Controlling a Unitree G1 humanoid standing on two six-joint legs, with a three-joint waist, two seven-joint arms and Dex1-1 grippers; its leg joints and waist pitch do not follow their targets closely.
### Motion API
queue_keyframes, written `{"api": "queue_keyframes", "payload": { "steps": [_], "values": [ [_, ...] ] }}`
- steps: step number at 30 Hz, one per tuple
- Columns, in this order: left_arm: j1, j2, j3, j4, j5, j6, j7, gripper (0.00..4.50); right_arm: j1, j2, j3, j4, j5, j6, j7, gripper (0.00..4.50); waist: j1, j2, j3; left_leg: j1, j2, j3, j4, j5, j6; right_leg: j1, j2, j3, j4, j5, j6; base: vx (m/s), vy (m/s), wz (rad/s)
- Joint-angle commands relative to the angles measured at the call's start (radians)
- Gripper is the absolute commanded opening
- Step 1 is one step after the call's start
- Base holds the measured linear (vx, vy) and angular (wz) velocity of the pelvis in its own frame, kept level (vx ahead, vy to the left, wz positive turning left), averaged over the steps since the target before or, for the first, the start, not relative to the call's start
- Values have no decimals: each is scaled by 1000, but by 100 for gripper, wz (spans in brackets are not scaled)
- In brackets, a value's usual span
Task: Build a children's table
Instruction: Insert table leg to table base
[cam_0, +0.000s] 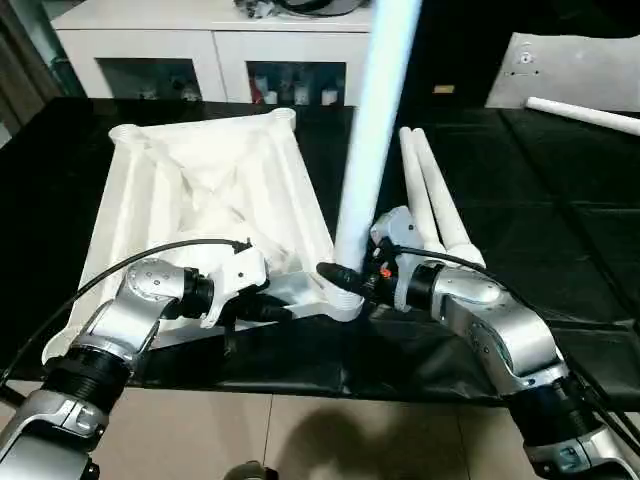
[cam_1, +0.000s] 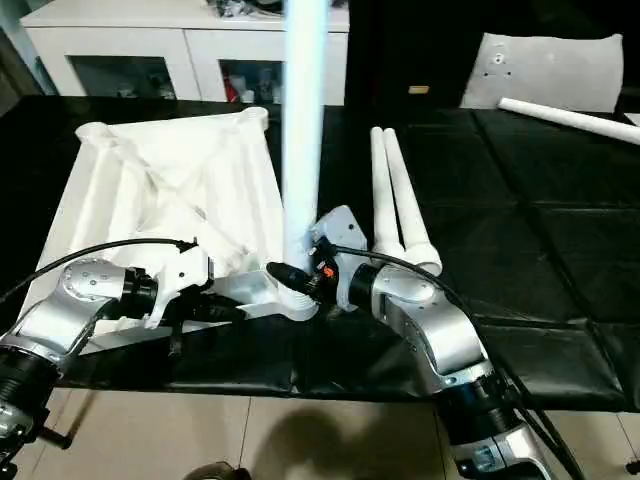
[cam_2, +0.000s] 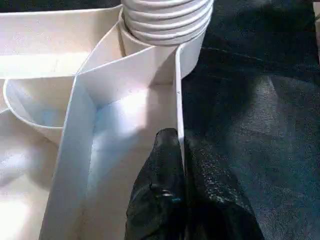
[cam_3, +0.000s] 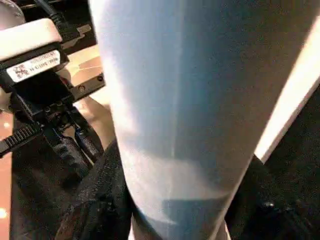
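Note:
The children's table top lies upside down on a black mat, ribbed underside facing up. One white leg stands upright in the top's near right corner socket, its threaded end showing at the socket mouth. My right gripper is shut on this leg just above the socket, with a black finger on each side of it. My left gripper is shut on the top's thin near rim, a short way left of that corner, one finger inside the wall.
Two loose white legs lie side by side on the mat right of the top. Another leg and a white panel lie at the back right. A white cabinet stands behind. The mat's near edge meets tan floor.

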Motion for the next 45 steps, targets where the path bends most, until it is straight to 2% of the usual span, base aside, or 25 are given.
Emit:
{"api": "queue_keyframes", "payload": {
  "steps": [1,4,6,9,10,11,12,16,17,20,25,26,27,28,29,30,31,32,33,34,36,38,41,42,45],
  "values": [
    [-15,-7,-15,-15,-6,-30,-42,0,16,-11,41,53,-28,42,10,191,2,2,-66,26,45,-6,-74,-194,-11,33,-68,29,-64,-14,-258,0,0,0],
    [-13,-8,-11,-28,-18,-27,-60,0,20,-17,40,72,-31,54,11,191,4,2,-65,28,45,-7,-76,-212,-21,31,-68,30,-65,-44,-252,0,0,0],
    [-9,-5,-7,-40,-26,-22,-72,0,21,-18,34,84,-31,59,8,191,5,8,-65,28,45,-7,-76,-211,-26,30,-68,30,-65,-39,-252,0,0,0],
    [-9,-2,-1,-41,-25,-21,-68,0,24,-20,28,95,-29,64,11,191,5,5,-67,27,44,-7,-74,-203,-26,31,-67,30,-63,-10,-257,0,0,0],
    [-9,-1,-1,-40,-23,-21,-67,0,25,-21,27,96,-30,66,12,191,7,10,-65,28,44,-8,-76,-204,-26,31,-67,29,-63,-8,-257,0,0,0],
    [-12,3,-1,-31,-15,-28,-66,0,29,-25,25,95,-29,66,19,191,6,9,-65,27,44,-7,-76,-207,-25,31,-66,29,-63,-3,-256,0,0,0],
    [-12,4,-1,-29,-14,-30,-67,0,30,-26,24,94,-28,68,20,191,8,12,-63,28,44,-8,-77,-214,-27,29,-67,29,-64,-8,-256,0,0,0],
    [-14,8,-2,-32,-13,-30,-74,0,28,-26,20,106,-31,62,20,191,6,11,-62,29,45,-9,-79,-236,-34,29,-66,29,-66,-29,-255,0,0,0],
    [-16,8,-2,-37,-13,-31,-78,0,26,-13,8,120,-21,51,19,191,8,18,-61,30,44,-10,-80,-247,-37,27,-68,29,-66,-36,-257,0,0,0],
    [-16,7,-2,-40,-14,-30,-79,0,27,-3,-1,126,-10,52,18,191,6,15,-60,30,45,-10,-82,-266,-42,28,-67,29,-68,-48,-258,0,0,0],
    [-31,-17,15,-11,-3,-49,-26,0,58,47,-82,182,70,64,16,191,7,27,-57,31,46,-13,-86,-308,-51,27,-69,29,-69,-65,-265,0,0,0],
    [-32,-21,25,-5,-8,-45,-15,0,71,53,-99,193,79,57,14,191,7,37,-54,31,45,-13,-87,-325,-55,24,-69,28,-72,-78,-266,0,0,0],
    [-34,-24,31,-1,-12,-42,-8,0,80,56,-110,200,85,49,13,191,7,32,-53,32,45,-12,-87,-336,-55,24,-69,28,-74,-88,-266,0,0,0],
    [-35,-27,40,3,-18,-37,0,0,95,61,-126,208,93,37,12,191,8,30,-52,34,45,-13,-88,-347,-55,23,-70,29,-75,-104,-266,0,0,0],
    [-35,-28,45,5,-22,-35,4,0,104,65,-135,211,97,29,11,191,11,35,-50,33,45,-13,-90,-362,-56,23,-72,30,-80,-148,-259,0,0,0],
    [-35,-30,52,7,-26,-34,12,0,122,69,-146,214,104,13,11,191,12,45,-50,33,46,-16,-90,-366,-60,23,-74,30,-78,-155,-258,0,0,0],
    [-34,-31,58,6,-31,-29,16,0,139,75,-155,215,110,-4,11,191,12,48,-49,34,46,-16,-92,-374,-61,22,-73,30,-80,-164,-255,0,0,0],
    [-33,-32,60,5,-32,-27,17,0,146,77,-159,216,111,-12,11,191,12,42,-49,33,47,-16,-92,-373,-57,22,-73,31,-81,-165,-253,0,0,0],
    [-32,-33,64,4,-34,-25,22,0,162,82,-166,216,113,-31,11,191,12,42,-51,31,47,-16,-92,-363,-54,23,-74,31,-80,-158,-253,0,0,0],
    [-29,-35,69,3,-33,-24,29,0,195,89,-172,213,107,-80,9,191,13,49,-49,30,47,-15,-93,-365,-52,21,-73,30,-83,-161,-249,0,0,0],
    [-27,-36,70,3,-31,-25,32,0,214,93,-174,209,100,-111,5,191,14,48,-50,29,47,-16,-94,-358,-46,22,-75,30,-83,-162,-246,0,0,0],
    [-25,-38,72,8,-23,-32,42,0,245,89,-160,196,64,-181,-2,191,13,51,-49,27,47,-16,-96,-350,-40,21,-74,30,-85,-170,-241,0,0,0],
    [-17,-35,67,8,-7,-45,49,0,279,48,-102,164,-30,-287,-17,191,11,46,-46,28,48,-15,-99,-361,-43,17,-72,30,-90,-199,-225,0,0,0],
    [-14,-32,59,7,5,-53,51,0,287,22,-70,156,-80,-332,-16,191,13,49,-45,29,49,-16,-100,-365,-44,17,-74,30,-90,-210,-222,0,0,0],
    [-11,-20,37,6,34,-72,49,0,282,-10,-33,153,-127,-359,1,191,11,41,-41,29,50,-14,-103,-371,-36,14,-73,34,-96,-247,-203,0,0,0]
  ]
}}
